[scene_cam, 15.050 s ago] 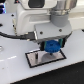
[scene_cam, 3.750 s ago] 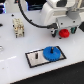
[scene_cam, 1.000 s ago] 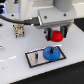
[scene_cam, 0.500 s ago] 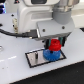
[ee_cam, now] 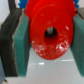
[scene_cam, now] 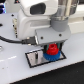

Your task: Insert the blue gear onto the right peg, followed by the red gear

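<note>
While the gripper (ee_cam: 48, 36) is clamped on the red gear (ee_cam: 50, 32), the wrist view shows its two teal-padded fingers (ee_cam: 21, 42) pressing the gear's rim from either side, the dark centre hole facing the camera. Behind the gear a pale, blurred surface and, at the top edge, the blue gear's teeth are visible, so the blue gear can be seen lying under it in that view.

From the exterior view, the gripper (scene_cam: 52, 46) hangs straight down from the white arm (scene_cam: 45, 12) — the red gear (scene_cam: 52, 49) pokes out below its dark body. Directly beneath, at 6 o'clock and touching or nearly touching, sits the blue gear (scene_cam: 52, 56), its toothed edge showing around the red one. The blue gear lies on the white, black-edged plate (scene_cam: 35, 59), toward the plate's 3 o'clock end. The right peg is hidden by the two gears — whether the red gear is already on it cannot be told. A black cable (scene_cam: 15, 40) trails off at 9 o'clock across the white table (scene_cam: 70, 70).
</note>
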